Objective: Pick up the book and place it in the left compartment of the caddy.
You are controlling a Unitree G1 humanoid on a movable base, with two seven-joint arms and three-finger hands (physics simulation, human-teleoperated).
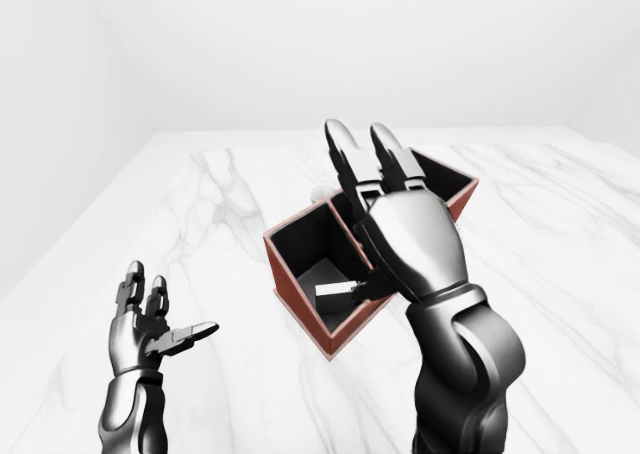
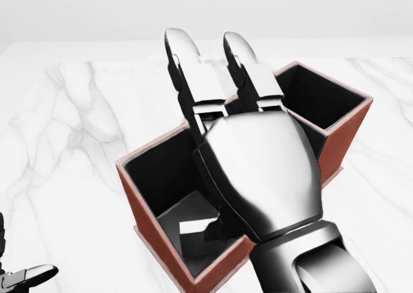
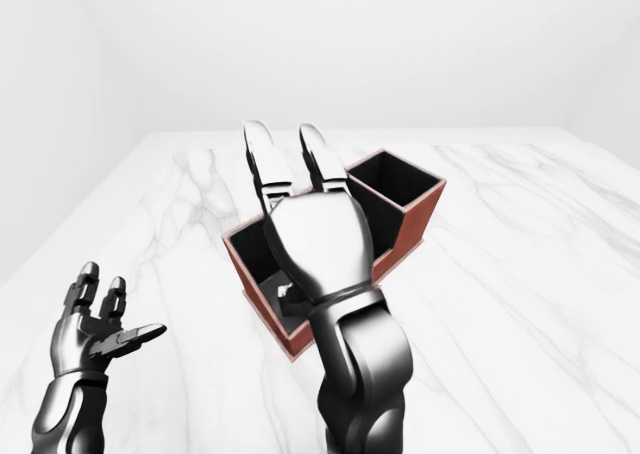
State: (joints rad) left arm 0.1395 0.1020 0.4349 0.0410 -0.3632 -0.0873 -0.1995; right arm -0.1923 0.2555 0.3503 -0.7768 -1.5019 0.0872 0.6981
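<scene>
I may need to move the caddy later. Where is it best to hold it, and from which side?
Probably the red rim of the caddy at its left end in the left-eye view, coming from above: the walls stand upright and open-topped, so fingers could pinch one. The right hand hangs open above it.

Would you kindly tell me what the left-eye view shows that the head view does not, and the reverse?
Only the left-eye view shows the whole dark metallic left hand, fingers spread open, apart from everything; the head view catches just its fingertip at the bottom left corner. Only the head view shows the red-brown caddy's far-right black-lined compartment clearly. Both show the glossy right hand raised over the red-brown three-compartment caddy, fingers extended, holding nothing, and a dark book with a white label lying in the left compartment, on the white marble table.
</scene>
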